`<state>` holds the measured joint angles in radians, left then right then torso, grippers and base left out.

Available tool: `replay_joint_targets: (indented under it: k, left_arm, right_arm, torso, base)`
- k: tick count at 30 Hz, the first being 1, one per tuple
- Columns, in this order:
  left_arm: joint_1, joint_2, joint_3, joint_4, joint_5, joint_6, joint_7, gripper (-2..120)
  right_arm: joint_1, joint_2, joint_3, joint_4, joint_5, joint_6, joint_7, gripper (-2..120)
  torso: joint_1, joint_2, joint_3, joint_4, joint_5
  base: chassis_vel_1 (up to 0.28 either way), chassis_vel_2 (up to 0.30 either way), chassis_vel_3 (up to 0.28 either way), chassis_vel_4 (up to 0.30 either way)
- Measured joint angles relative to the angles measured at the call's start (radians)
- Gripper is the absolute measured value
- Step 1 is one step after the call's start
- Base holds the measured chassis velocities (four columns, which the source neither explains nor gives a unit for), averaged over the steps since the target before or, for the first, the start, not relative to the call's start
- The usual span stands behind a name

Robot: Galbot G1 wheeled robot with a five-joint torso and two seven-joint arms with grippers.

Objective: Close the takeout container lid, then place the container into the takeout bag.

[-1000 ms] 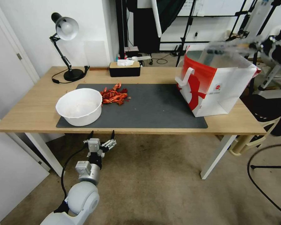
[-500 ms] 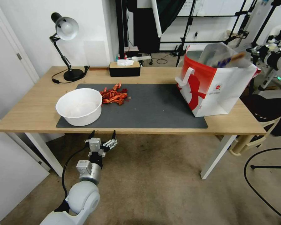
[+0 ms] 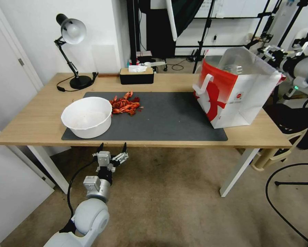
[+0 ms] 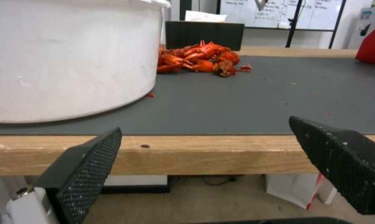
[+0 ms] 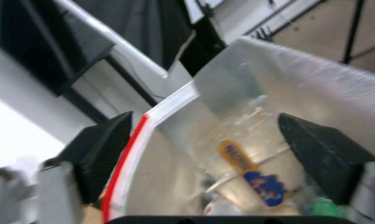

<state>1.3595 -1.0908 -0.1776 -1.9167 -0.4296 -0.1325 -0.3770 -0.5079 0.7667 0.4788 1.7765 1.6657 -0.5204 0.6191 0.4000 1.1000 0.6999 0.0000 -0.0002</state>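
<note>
The takeout bag [image 3: 241, 97], white with red panels, stands open at the right end of the table. The clear takeout container [image 5: 254, 165] lies down inside it with an orange and blue sticker showing; from the head view it is a clear glint in the bag's mouth [image 3: 234, 67]. I cannot tell how the lid sits. My right gripper [image 3: 269, 51] hovers just beyond the bag's far right rim, open, its fingers [image 5: 104, 146] spread with nothing between them. My left gripper [image 3: 111, 152] is held open just in front of the table's front edge, level with the edge [image 4: 204, 152].
A white bowl [image 3: 87, 116] and a pile of red shells [image 3: 125, 104] sit on the dark mat [image 3: 167, 120]. A black tissue box [image 3: 137, 76] and a desk lamp [image 3: 73, 37] stand at the back. Stands and cables crowd the floor to the right.
My right gripper carried the container over the bag, lowered it in, let go and drew back to the right. The left arm has not moved.
</note>
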Motion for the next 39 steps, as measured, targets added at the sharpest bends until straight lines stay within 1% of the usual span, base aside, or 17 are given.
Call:
replay_joint_targets:
  k: [2,5,7,9,12,13,15,17,22,24,25,28,29,33,34,36,39]
  left_arm:
    - [-0.001,-0.002,0.000,0.001,-0.002,0.000,0.003,100]
    - [-0.001,-0.005,0.000,0.001,-0.004,-0.001,0.004,100]
    - [-0.002,-0.010,-0.001,0.003,-0.005,-0.001,0.006,100]
    - [-0.002,-0.012,-0.002,0.003,-0.005,-0.003,0.007,100]
    - [-0.001,-0.016,-0.014,0.013,-0.012,-0.041,0.023,100]
    - [-0.001,-0.016,-0.014,0.013,-0.012,-0.041,0.023,100]
    - [0.000,-0.014,-0.018,0.020,-0.013,-0.054,0.036,100]
    - [0.000,-0.011,-0.022,0.025,-0.010,-0.069,0.045,100]
    - [0.007,-0.013,-0.028,0.021,-0.004,-0.080,0.051,100]
    - [0.011,-0.020,-0.030,0.013,0.005,-0.083,0.053,100]
    - [0.011,-0.020,-0.030,0.013,0.005,-0.083,0.053,100]
    - [0.023,-0.020,-0.032,0.011,0.010,-0.081,0.065,100]
    - [0.023,-0.020,-0.032,0.011,0.010,-0.081,0.065,100]
    - [0.043,-0.015,-0.040,0.014,0.013,-0.086,0.075,100]
    - [0.043,-0.015,-0.040,0.014,0.013,-0.086,0.075,100]
    - [0.056,-0.013,-0.046,0.017,0.014,-0.095,0.083,100]
    - [0.068,-0.009,-0.048,0.026,0.017,-0.113,0.099,100]
  right_arm:
    - [-0.036,0.000,-0.009,0.059,-0.038,0.027,-0.042,99]
    - [-0.063,0.000,-0.016,0.110,-0.073,0.044,-0.084,100]
    - [-0.117,-0.010,-0.034,0.185,-0.184,0.065,-0.173,100]
    - [-0.137,-0.016,-0.039,0.204,-0.225,0.076,-0.202,100]
    - [-0.267,-0.045,-0.041,0.282,-0.400,0.130,-0.317,100]
    - [-0.267,-0.045,-0.041,0.282,-0.400,0.130,-0.317,100]
    - [-0.379,-0.062,-0.021,0.327,-0.508,0.175,-0.365,100]
    - [-0.480,-0.067,-0.005,0.372,-0.599,0.215,-0.389,100]
    - [-0.560,-0.053,-0.002,0.399,-0.683,0.257,-0.394,100]
    - [-0.688,-0.005,0.010,0.412,-0.814,0.337,-0.409,100]
    - [-0.688,-0.005,0.010,0.412,-0.814,0.337,-0.409,100]
    - [-0.825,0.073,0.037,0.407,-0.954,0.439,-0.439,100]
    - [-0.825,0.073,0.037,0.407,-0.954,0.439,-0.439,100]
    - [-0.953,0.178,0.054,0.380,-1.079,0.569,-0.478,100]
    - [-0.953,0.178,0.054,0.380,-1.079,0.569,-0.478,100]
    - [-1.003,0.230,0.051,0.360,-1.132,0.625,-0.493,100]
    - [-1.050,0.274,0.026,0.335,-1.183,0.672,-0.498,100]
  torso:
    - [0.000,0.000,0.000,0.0000,0.0003]
    - [0.000,0.000,0.000,0.0001,-0.0001]
    - [0.000,0.000,0.000,0.0002,-0.0001]
    - [0.000,0.000,0.000,0.0003,-0.0002]
    - [0.000,0.000,0.000,0.0001,0.0000]
    - [0.000,0.000,0.000,0.0001,0.0000]
    - [0.000,0.000,0.000,0.0002,0.0003]
    - [0.000,0.000,0.000,-0.0007,0.0002]
    - [0.000,0.000,0.000,0.0004,0.0002]
    - [0.000,0.000,0.000,0.0004,0.0001]
    - [0.000,0.000,0.000,0.0004,0.0001]
    - [0.000,0.000,0.000,-0.0003,0.0000]
    - [0.000,0.000,0.000,-0.0003,0.0000]
    - [0.000,0.000,0.000,-0.0001,0.0000]
    - [0.000,0.000,0.000,-0.0001,0.0000]
    - [0.000,0.000,0.000,-0.0001,0.0001]
    - [0.000,0.000,0.000,0.0004,0.0001]
  base:
    - [0.000,0.000,0.000,0.000]
    - [0.000,0.000,0.000,0.000]
    - [0.000,0.000,0.000,0.000]
    - [0.000,0.000,0.000,0.000]
    - [0.000,0.000,0.000,0.000]
    - [0.000,0.000,0.000,0.000]
    - [0.000,0.000,0.000,0.000]
    - [0.000,0.000,0.000,0.000]
    - [0.000,0.000,0.000,0.000]
    - [0.000,0.000,0.000,0.000]
    - [0.000,0.000,0.000,0.000]
    - [0.000,0.000,0.000,0.000]
    - [0.000,0.000,0.000,0.000]
    - [0.000,0.000,0.000,0.000]
    - [0.000,0.000,0.000,0.000]
    - [0.000,0.000,0.000,0.000]
    - [0.000,0.000,0.000,0.000]
